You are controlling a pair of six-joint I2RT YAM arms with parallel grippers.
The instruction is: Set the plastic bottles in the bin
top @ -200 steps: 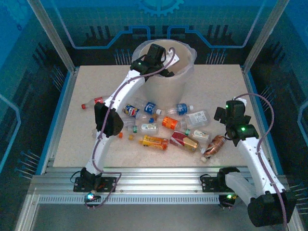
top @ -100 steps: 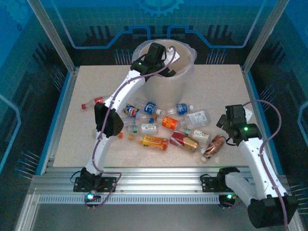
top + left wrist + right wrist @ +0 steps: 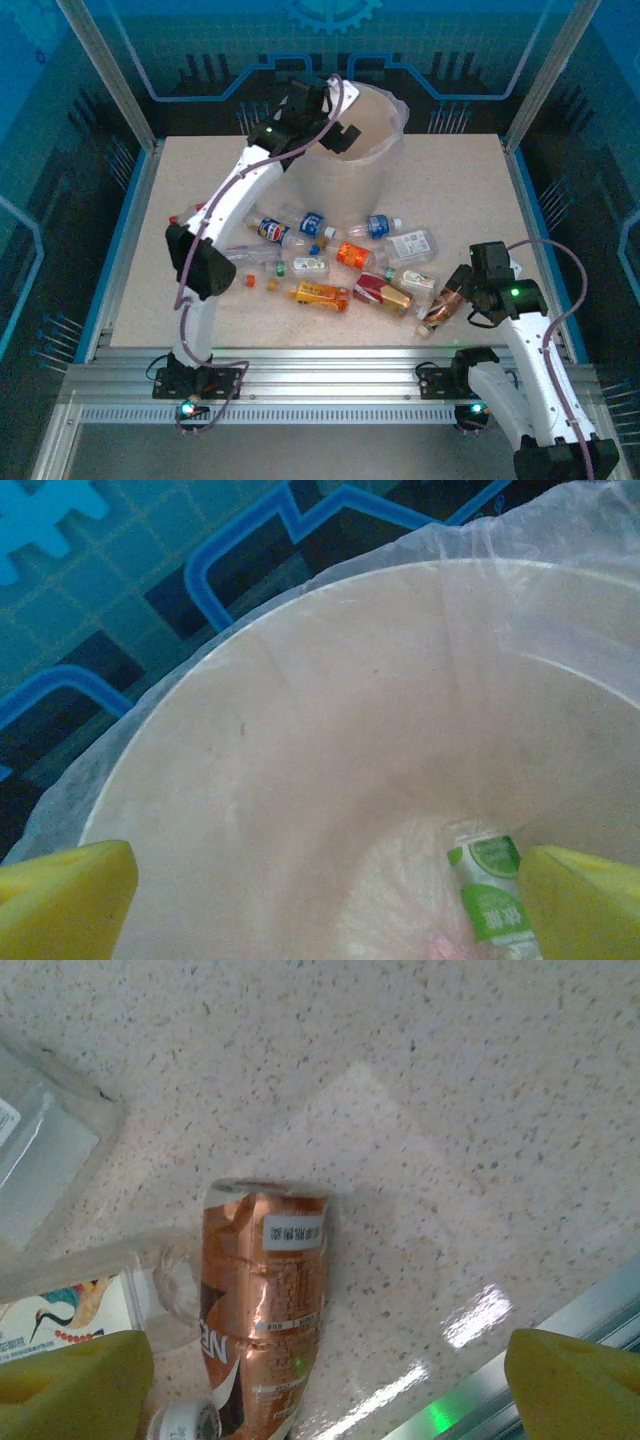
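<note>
Over the bin (image 3: 352, 185) at the bench's (image 3: 455, 175) far edge, left gripper (image 3: 325, 900) spread wide, empty; green-labelled bottle (image 3: 488, 900) lying inside. Crushed bottles (image 3: 352, 255) heaped mid-bench. Near edge: right gripper (image 3: 330, 1385) apart, above the copper bottle (image 3: 265, 1300). Looks light, crinkly, slippery; best pinched across its flattened middle.

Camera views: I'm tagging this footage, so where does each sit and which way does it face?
Top external: above and behind the arms, looking down on the table; both arms and bases show.
Left wrist: over the bin, looking down inside; yellow fingertips at the corners.
Right wrist: looking down at the copper-labelled bottle; yellow fingertips too.
Shared: top and right wrist both show that bottle.
</note>
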